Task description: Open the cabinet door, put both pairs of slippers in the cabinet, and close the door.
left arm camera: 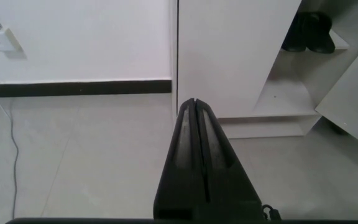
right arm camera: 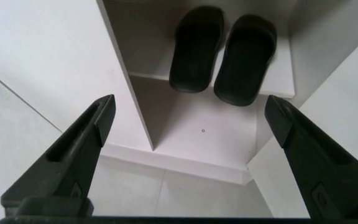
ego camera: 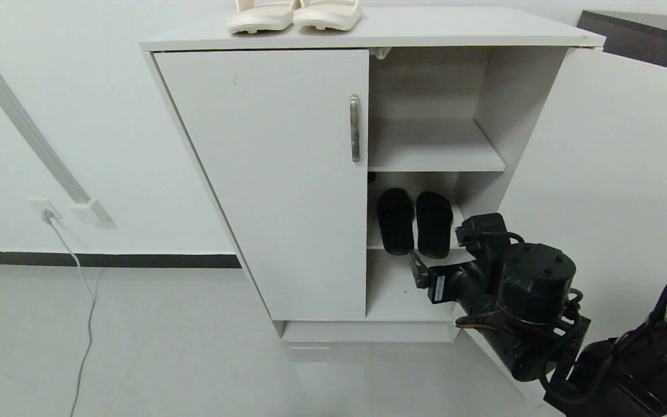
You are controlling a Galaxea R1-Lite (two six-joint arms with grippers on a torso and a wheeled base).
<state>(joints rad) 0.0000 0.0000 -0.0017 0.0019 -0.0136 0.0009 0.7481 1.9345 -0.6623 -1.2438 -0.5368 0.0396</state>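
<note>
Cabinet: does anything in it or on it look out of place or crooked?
The black slippers lie paired on the middle shelf, but their near ends stick out slightly over its front edge. The cream slippers are on the cabinet top, not inside. Nothing looks damaged.

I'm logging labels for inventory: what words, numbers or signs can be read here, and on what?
No text can be read.
Arm sticker: too small to read.
Cabinet, black slippers, cream slippers, socket: no print visible.
</note>
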